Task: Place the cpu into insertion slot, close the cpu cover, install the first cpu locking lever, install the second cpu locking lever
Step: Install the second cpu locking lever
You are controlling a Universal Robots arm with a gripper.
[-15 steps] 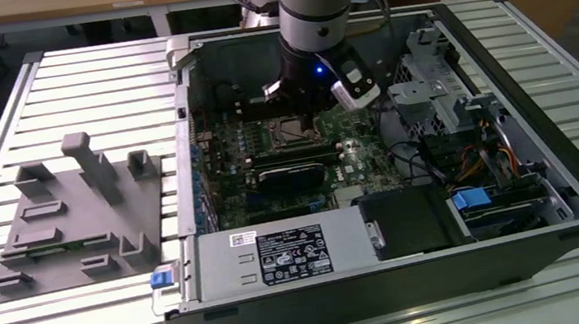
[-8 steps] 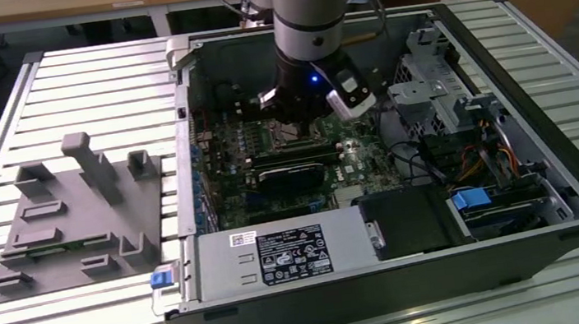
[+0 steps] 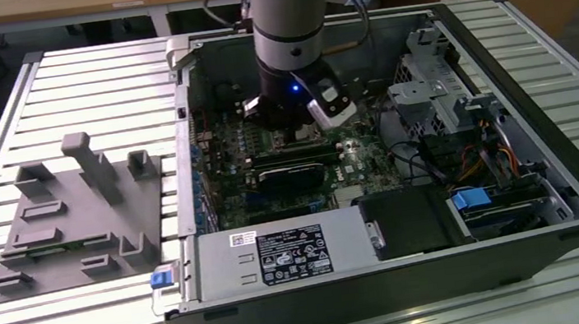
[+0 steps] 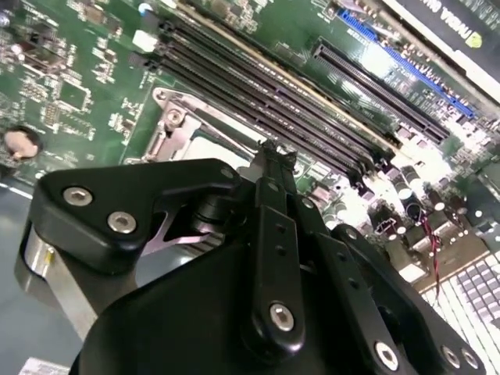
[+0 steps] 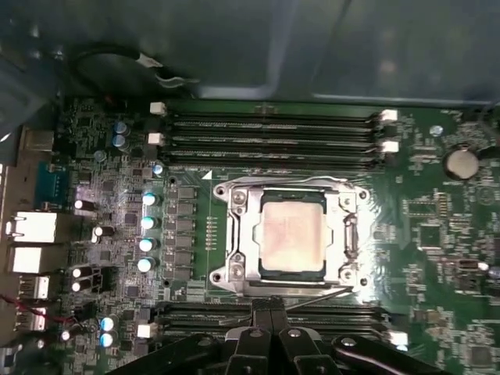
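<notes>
Cpu [image 5: 292,234] seated in insertion slot [image 5: 234,275], cpu cover [image 5: 244,234] down. Pincer [image 5: 269,306] pressed together beside cover's edge. Best kept low, pressing steadily.

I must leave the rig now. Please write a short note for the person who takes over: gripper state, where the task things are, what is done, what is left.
Gripper: fingers shut together, holding nothing, low over the motherboard at the edge of the socket, beside the memory slots.
The cpu sits in the insertion slot.
The cpu cover lies closed around it as a silver frame.
A thin locking lever runs along the cover edge nearest the gripper; whether it is latched I cannot tell.
Done: cpu placed, cover down.
Left: confirm or finish both locking levers.
</notes>
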